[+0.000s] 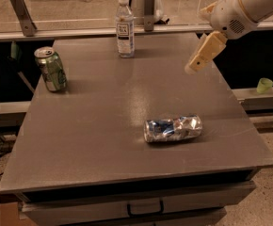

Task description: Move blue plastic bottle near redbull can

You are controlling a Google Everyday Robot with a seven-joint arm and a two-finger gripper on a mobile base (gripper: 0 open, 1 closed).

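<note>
The blue plastic bottle (124, 27) stands upright at the far edge of the grey table (94, 126), clear, with a white cap and a white-and-dark label. The redbull can (173, 128) lies on its side at the front right of the table, crumpled, silver and blue. My gripper (196, 64) hangs in the air over the table's right side, to the right of the bottle and well above and behind the can. It touches nothing. The white arm (242, 6) comes in from the upper right.
A green can with a silver top (51, 69) stands upright near the table's left edge. A metal rail with posts (21, 6) runs behind the table. A small green cup (264, 85) sits on a ledge to the right. A drawer handle (145, 208) is under the front edge.
</note>
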